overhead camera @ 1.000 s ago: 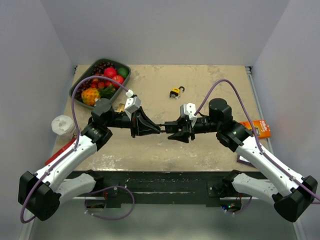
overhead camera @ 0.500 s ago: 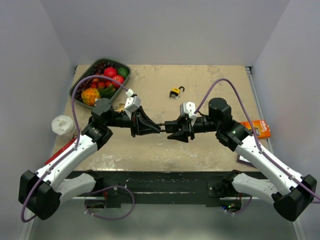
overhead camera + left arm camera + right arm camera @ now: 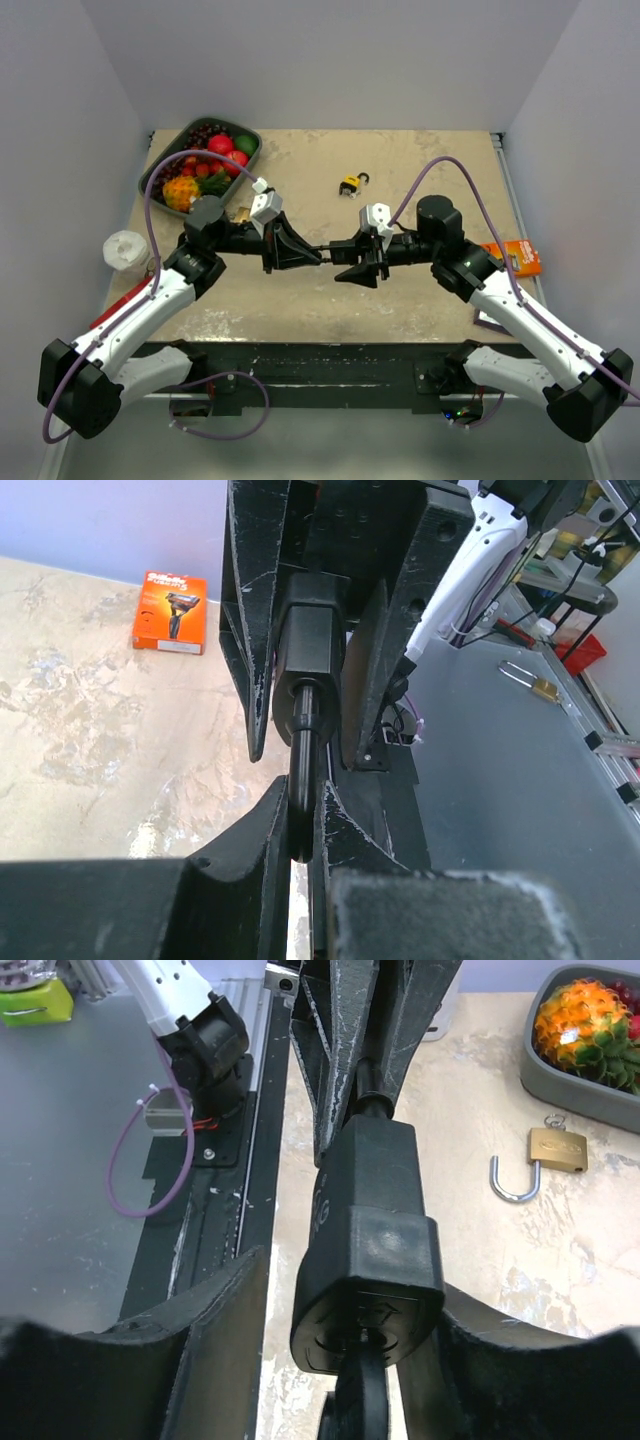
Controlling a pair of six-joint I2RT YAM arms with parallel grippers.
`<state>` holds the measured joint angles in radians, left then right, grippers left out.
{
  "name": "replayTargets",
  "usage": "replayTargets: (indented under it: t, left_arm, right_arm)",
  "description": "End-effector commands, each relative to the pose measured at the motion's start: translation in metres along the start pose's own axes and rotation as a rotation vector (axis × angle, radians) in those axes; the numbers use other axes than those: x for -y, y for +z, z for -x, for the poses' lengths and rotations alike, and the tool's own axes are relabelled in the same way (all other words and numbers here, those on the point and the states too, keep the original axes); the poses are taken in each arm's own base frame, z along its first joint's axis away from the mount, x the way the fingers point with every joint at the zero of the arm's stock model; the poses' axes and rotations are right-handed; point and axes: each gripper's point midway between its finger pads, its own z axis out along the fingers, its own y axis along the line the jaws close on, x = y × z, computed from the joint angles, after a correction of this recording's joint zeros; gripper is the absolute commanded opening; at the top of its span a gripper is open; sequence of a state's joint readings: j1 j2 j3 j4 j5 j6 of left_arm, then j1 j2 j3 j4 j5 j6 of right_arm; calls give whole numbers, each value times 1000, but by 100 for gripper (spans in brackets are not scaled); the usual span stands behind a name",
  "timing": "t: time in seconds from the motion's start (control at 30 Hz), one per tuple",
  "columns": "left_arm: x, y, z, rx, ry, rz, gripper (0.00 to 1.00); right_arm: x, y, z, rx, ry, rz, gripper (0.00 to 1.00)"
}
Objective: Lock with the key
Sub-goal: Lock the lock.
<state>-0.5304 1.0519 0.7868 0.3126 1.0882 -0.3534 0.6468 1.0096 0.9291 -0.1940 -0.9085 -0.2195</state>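
Note:
A black lock (image 3: 370,1230) hangs above the middle of the table between the two arms. My left gripper (image 3: 300,830) is shut on its thin black shackle (image 3: 303,740), which runs into the lock body (image 3: 310,645). A black key (image 3: 358,1400) sticks out of the lock's round face. My right gripper (image 3: 355,1280) stands around the body and the key with its jaws apart. A strip of table shows between its left finger (image 3: 215,1310) and the lock. In the top view the left gripper (image 3: 318,257) and right gripper (image 3: 343,262) meet tip to tip.
An open brass padlock (image 3: 555,1150) lies near the grey fruit tray (image 3: 155,178). A small yellow-and-black padlock (image 3: 351,184) lies farther back. An orange razor box (image 3: 520,258) sits at the right edge, a white tape roll (image 3: 126,248) at the left.
The right gripper's jaws have spread a little wider around the lock. Both arms and the lock have stayed where they were.

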Motion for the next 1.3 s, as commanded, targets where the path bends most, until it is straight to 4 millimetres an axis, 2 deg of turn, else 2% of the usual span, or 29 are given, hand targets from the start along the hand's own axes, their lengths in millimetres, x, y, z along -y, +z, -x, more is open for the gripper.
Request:
replayTargets:
  t: [0.0, 0.07, 0.2, 0.23, 0.43, 0.8, 1.07, 1.27]
  left_arm:
    - [0, 2, 19, 54, 123, 7, 0]
    - [-1, 2, 18, 49, 126, 7, 0]
    - [-1, 2, 14, 29, 127, 0, 0]
    - [0, 2, 13, 22, 130, -3, 0]
    - [3, 5, 19, 35, 141, -21, 0]
    - [26, 31, 37, 95, 121, -130, 0]
    - [38, 42, 39, 94, 103, -176, 0]
    - [42, 54, 40, 103, 108, -201, 0]
  right_arm:
    - [-2, 2, 10, 34, -21, 16, 43]
    - [-2, 2, 11, 39, -10, 11, 36]
    - [-2, 4, 13, 47, 2, 17, 15]
    - [-3, 5, 13, 47, 6, 22, 0]
    - [-3, 8, 15, 64, 37, 39, 0]
    - [4, 17, 12, 67, 4, 28, 0]
    - [1, 22, 6, 61, -18, 45, 0]
    - [-3, 28, 11, 83, -17, 76, 0]
